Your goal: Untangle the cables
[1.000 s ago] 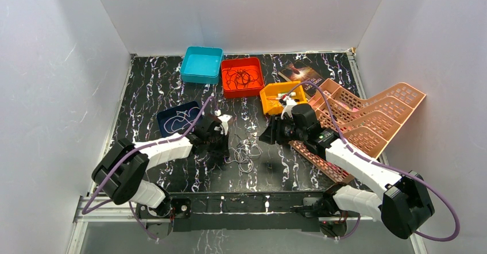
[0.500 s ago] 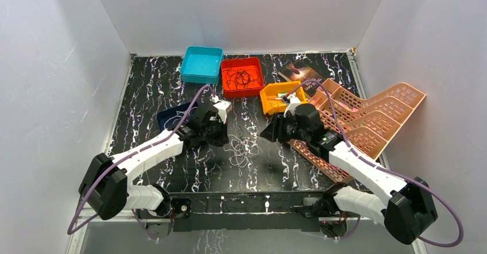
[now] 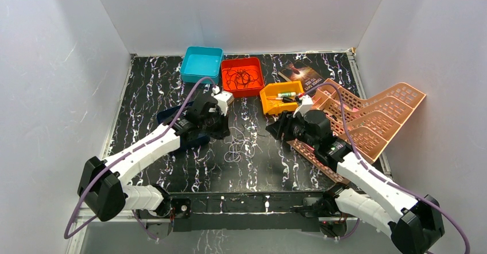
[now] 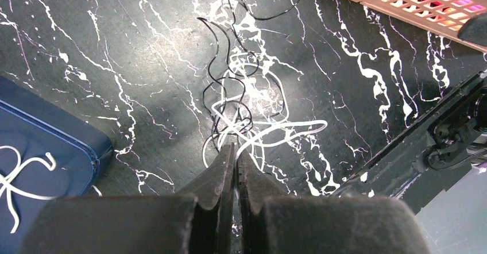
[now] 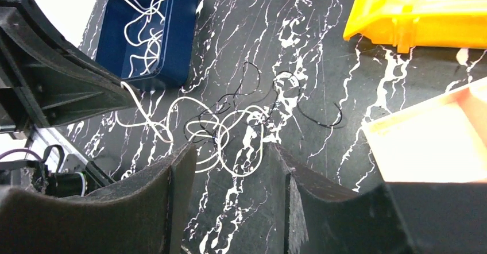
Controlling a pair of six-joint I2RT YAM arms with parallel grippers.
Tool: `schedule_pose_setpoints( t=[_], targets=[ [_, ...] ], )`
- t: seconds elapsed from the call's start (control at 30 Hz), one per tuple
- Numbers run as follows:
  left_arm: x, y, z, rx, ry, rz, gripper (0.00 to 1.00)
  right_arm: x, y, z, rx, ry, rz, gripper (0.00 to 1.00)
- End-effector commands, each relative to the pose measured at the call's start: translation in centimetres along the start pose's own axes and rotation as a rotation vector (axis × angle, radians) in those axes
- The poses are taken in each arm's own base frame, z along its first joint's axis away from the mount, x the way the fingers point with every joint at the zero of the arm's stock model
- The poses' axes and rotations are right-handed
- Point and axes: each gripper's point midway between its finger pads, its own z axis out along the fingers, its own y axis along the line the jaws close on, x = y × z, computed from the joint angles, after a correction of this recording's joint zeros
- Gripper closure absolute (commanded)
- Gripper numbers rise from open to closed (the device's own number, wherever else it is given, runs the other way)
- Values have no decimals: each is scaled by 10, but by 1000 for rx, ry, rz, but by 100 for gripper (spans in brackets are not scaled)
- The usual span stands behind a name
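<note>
Left gripper pinched shut, seemingly on a strand of tangled thin white-and-black cables — right gripper fingers partly open.

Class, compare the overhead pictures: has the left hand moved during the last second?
Yes. The left hand, shut on a white cable, has shifted up the view, closer to the red bin.
</note>
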Motion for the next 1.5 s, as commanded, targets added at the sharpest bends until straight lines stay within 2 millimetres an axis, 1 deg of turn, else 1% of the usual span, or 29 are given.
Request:
schedule_pose_setpoints(
  t=[0.0,0.17,0.43,0.6,0.73,0.9,1.03,1.23,1.47],
  targets=[
    [-17,-12,-18,33,-25,28,100,-25,4,-3,-10,-113,-49,42],
    [-29,-19,-25,59,-47,54,100,-30,8,-11,-29,-125,-126,37],
    [-52,-34,-39,111,-92,84,100,-49,37,-31,-172,-227,-250,30],
    [-59,-45,-39,164,-78,103,100,-57,45,-37,-204,-256,-325,27],
    [-63,-51,-39,191,-71,111,100,-57,55,-41,-259,-257,-377,25],
    [-67,-52,-42,190,-83,115,100,-51,73,-44,-372,-228,-463,21],
    [-70,-55,-45,203,-89,118,100,-53,80,-43,-409,-236,-510,18],
    [-76,-59,-49,217,-93,130,100,-57,79,-32,-400,-226,-561,12],
    [-85,-62,-52,222,-96,147,100,-65,81,-21,-403,-249,-620,9]
  ],
)
